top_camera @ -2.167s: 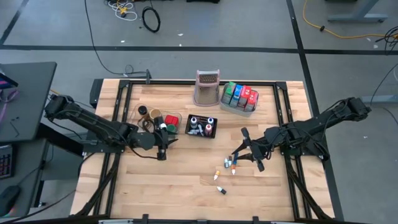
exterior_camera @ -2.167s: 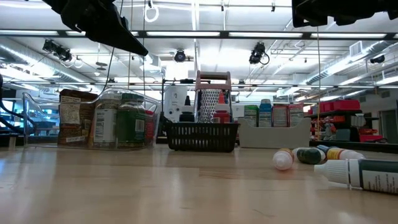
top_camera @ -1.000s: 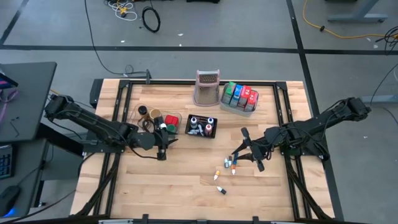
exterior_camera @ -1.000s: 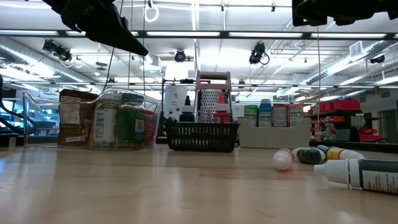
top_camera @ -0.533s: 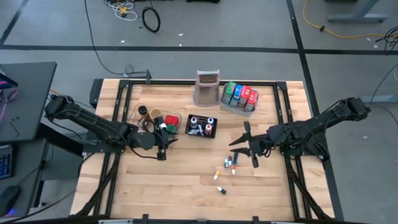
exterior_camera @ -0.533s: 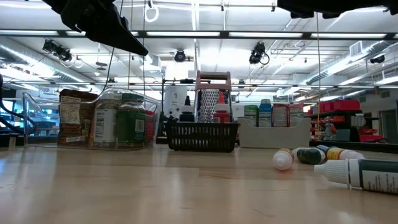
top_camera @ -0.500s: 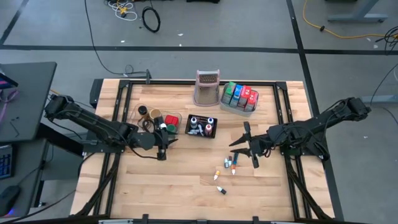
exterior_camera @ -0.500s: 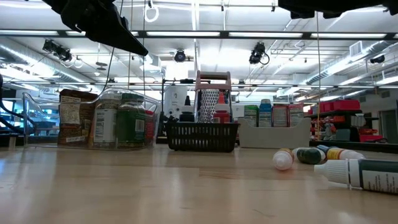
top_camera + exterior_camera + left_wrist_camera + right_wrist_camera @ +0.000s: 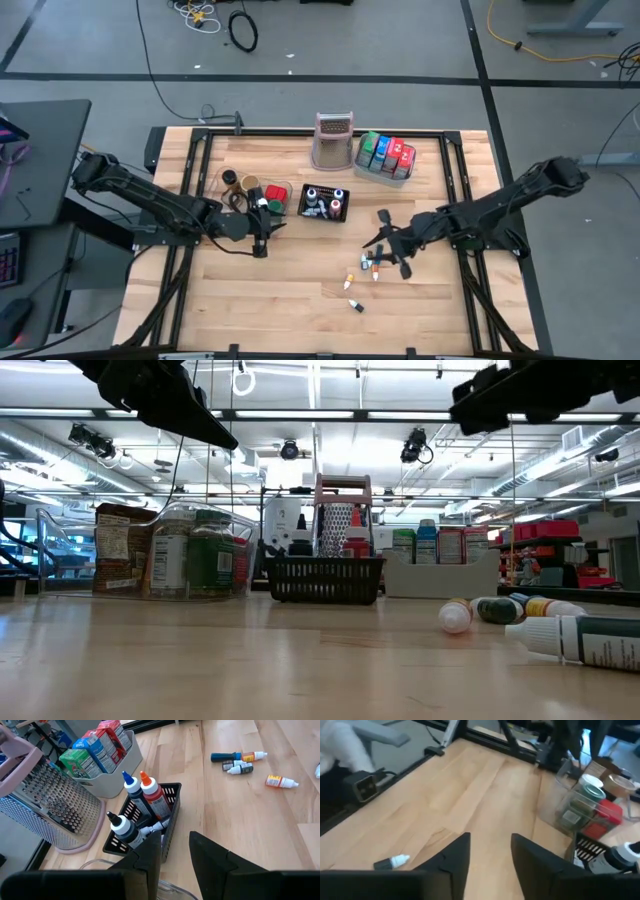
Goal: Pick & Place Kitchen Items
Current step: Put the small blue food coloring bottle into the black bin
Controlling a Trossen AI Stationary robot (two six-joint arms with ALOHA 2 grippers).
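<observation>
- High view: the right gripper (image 9: 384,244) is seen with its fingers partly open and nothing clamped, hanging just beside the loose cluster of tiny bottles (image 9: 366,266) on the bare wood. The left gripper (image 9: 262,228) is parked by the clear tub (image 9: 250,188) of jars, between it and the black mesh basket (image 9: 324,202). The grey tray (image 9: 385,155) of packets is kept at the far edge, next to the grater (image 9: 334,140).
- Low view: the bottles (image 9: 505,610) are found lying flat on the table at the right, with one bigger white-capped bottle (image 9: 580,640) nearest the camera. Only dark arm parts are caught up top, well above them, so no contact.
- Left wrist view: the fingers (image 9: 210,857) are held slightly apart, empty, just short of the basket (image 9: 172,815) with its upright capped bottles (image 9: 142,795).
- Right wrist view: the fingers (image 9: 457,855) are parted with only tabletop between them; one small white-tipped bottle (image 9: 392,862) is lying off to the side, untouched.
</observation>
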